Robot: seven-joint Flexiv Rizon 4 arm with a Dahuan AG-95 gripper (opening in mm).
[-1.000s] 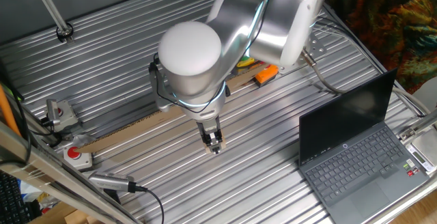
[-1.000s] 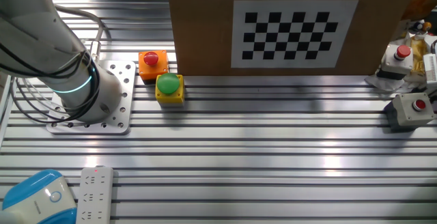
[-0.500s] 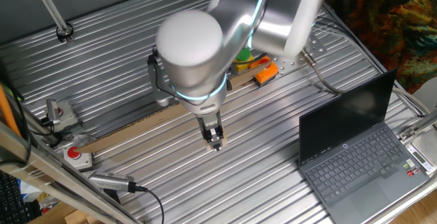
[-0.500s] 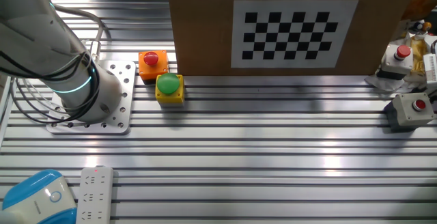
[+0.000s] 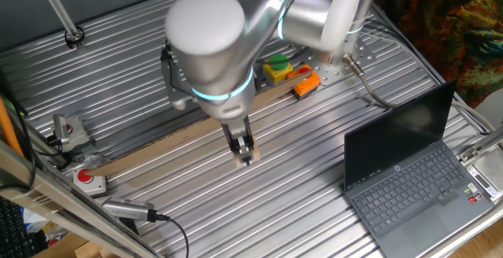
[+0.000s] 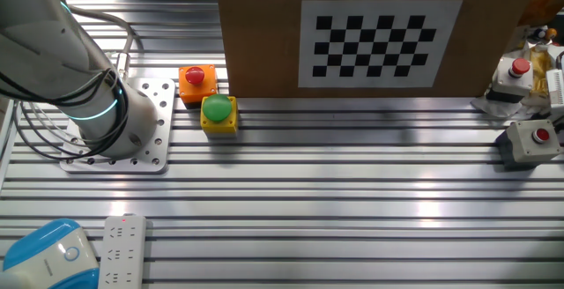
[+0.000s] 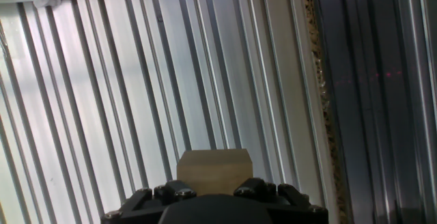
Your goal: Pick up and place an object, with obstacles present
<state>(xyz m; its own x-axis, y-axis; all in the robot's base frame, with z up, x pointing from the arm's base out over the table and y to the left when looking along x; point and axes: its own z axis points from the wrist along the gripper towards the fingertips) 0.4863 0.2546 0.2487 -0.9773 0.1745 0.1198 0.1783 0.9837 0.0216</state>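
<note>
The object, a small tan block (image 7: 214,168), sits clamped between my gripper's (image 7: 214,186) black fingers at the bottom of the hand view. In one fixed view the gripper (image 5: 245,157) hangs over the ribbed metal table just in front of the obstacle, a long tan strip (image 5: 157,143) running diagonally across the table. A sliver of the block (image 5: 247,161) shows at the fingertips. The strip's speckled edge (image 7: 316,87) runs up the right side of the hand view, apart from the block. In the other fixed view the gripper and block are hidden.
A yellow box with a green button (image 5: 277,68) lies behind the strip, and an orange piece (image 5: 306,85) at its right end. An open laptop (image 5: 409,171) stands to the right. Red-button boxes (image 5: 88,179) sit at the left edge. A checkerboard cardboard panel (image 6: 379,38) stands upright.
The gripper has risen slightly over the table, still holding the block.
</note>
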